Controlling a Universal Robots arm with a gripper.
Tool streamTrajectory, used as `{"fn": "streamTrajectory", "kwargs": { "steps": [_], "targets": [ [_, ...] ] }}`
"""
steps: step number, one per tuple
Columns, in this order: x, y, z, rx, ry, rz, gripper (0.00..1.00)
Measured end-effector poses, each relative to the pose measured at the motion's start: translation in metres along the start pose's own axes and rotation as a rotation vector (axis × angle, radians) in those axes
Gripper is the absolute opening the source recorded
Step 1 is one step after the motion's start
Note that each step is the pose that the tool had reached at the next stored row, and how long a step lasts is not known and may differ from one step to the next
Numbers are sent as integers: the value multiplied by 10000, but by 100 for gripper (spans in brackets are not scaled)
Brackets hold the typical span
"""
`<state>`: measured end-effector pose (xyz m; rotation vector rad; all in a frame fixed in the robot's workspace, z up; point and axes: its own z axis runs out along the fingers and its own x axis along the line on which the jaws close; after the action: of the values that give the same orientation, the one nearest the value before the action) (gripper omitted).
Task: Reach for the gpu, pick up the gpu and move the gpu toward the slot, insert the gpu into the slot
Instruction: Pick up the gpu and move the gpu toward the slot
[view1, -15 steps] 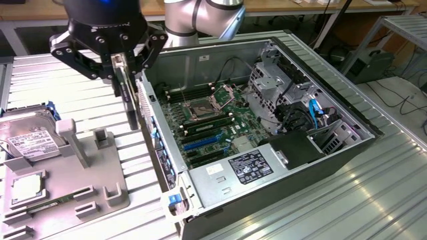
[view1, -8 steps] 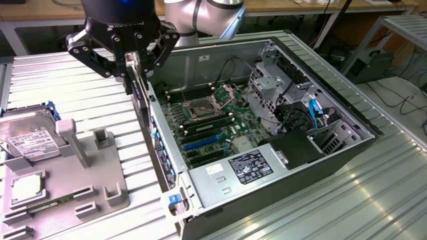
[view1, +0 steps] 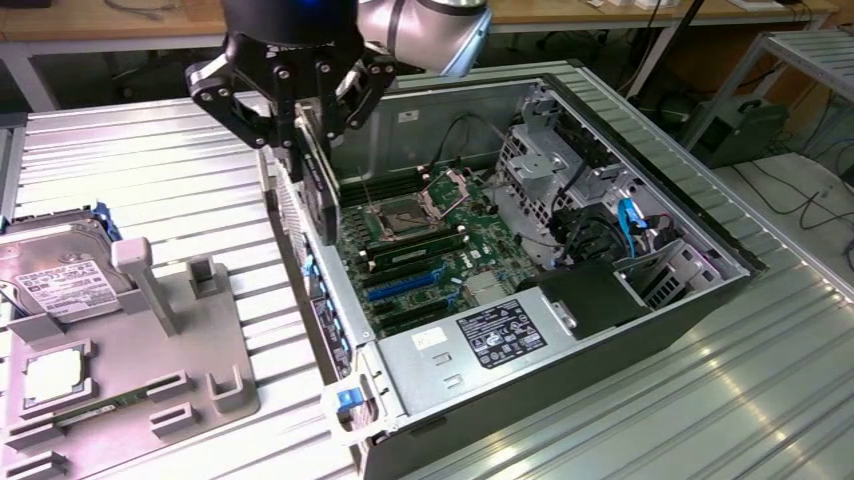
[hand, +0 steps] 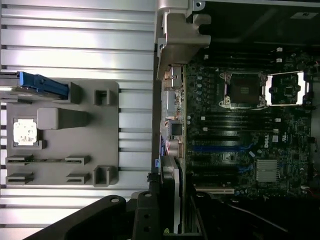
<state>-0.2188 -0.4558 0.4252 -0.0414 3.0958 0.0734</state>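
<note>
In the upper left of the exterior view, the black multi-link gripper hangs from the silver arm with its jaws clamped on the top edge of the gpu, a thin dark circuit card held upright on its edge. The card hangs over the left wall of the open black-and-silver computer case, above the green motherboard and not seated in any slot. The long blue slot lies on the board lower in the frame, well apart from the card's bottom edge. In the wrist view the gpu appears edge-on with its silver metal bracket at the far end, running alongside the motherboard. At the exterior view's lower left, a grey moulded fixture tray rests on the ribbed metal table, with a boxy silver labelled hard drive on it.
</note>
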Motion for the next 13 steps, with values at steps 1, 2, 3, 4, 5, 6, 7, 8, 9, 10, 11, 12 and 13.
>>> {"fn": "streamTrajectory", "kwargs": {
  "steps": [1,2,3,4,5,6,7,8,9,10,11,12,13],
  "targets": [
    [-42,-1,2,0,0,0,28],
    [-75,-2,2,1,1,-1,28],
    [-115,-3,5,1,0,0,28],
    [-154,-4,7,0,0,1,28],
    [-193,-5,9,0,0,2,28],
    [-236,-7,10,0,0,2,28],
    [-270,-8,12,-7,0,2,28],
    [-299,-8,13,-17,12,4,28],
    [-366,-10,16,-42,51,7,28],
    [-455,-13,20,-42,58,6,28],
    [-582,-16,26,-42,58,8,28],
    [-682,-19,31,-43,58,7,28],
    [-826,-23,38,-42,58,6,28]
  ]
}}
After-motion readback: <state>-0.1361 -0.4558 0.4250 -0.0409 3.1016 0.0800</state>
